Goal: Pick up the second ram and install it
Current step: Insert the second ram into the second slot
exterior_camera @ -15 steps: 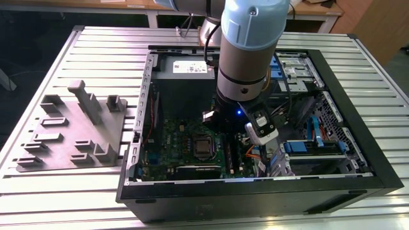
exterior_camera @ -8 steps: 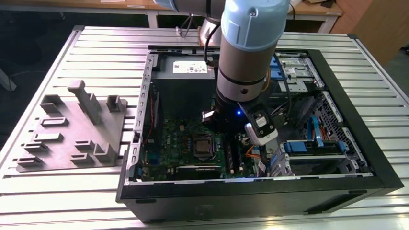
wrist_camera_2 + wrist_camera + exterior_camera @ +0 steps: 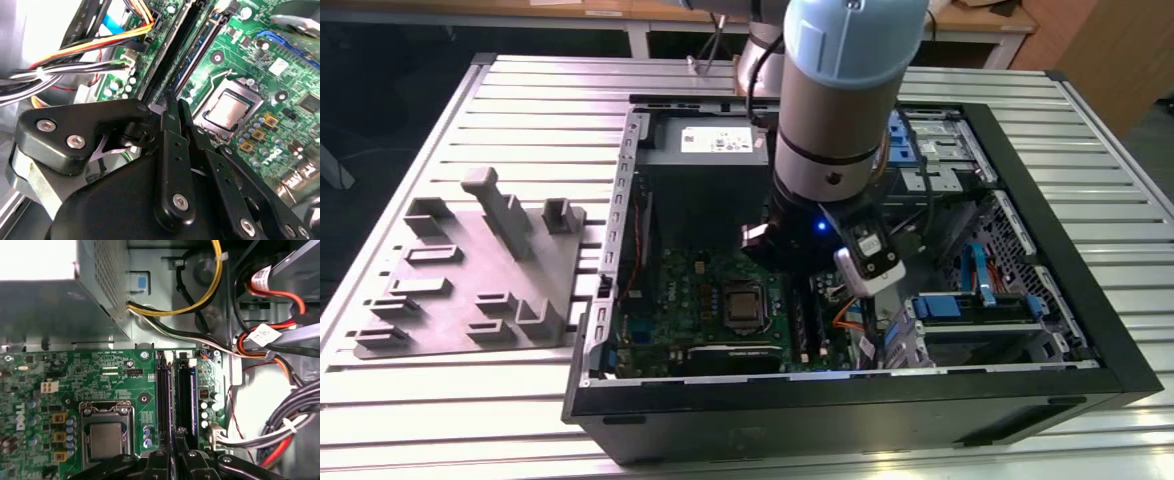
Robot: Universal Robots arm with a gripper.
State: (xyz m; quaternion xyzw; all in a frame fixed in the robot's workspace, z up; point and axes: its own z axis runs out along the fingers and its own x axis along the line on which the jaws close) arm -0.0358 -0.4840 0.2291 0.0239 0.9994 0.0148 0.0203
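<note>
Arm down in the open case, fingers clenched over the memory slots.

In the exterior view the arm stands in the middle of the frame, reaching down into the case on the counter; its wrist covers the fingers, above the board's side toward the exterior view's right. In the second wrist view the gripper has its fingers drawn together with only a thin gap, and I see nothing between them. A dark stick with a bluish edge, which I judge to be the ram, lies in a slot at the tips. In the first wrist view the ram lies beside the black slot; its long axis runs straight away from the gripper, and the tips are partway along it. I cannot tell if it is fully seated.
</note>
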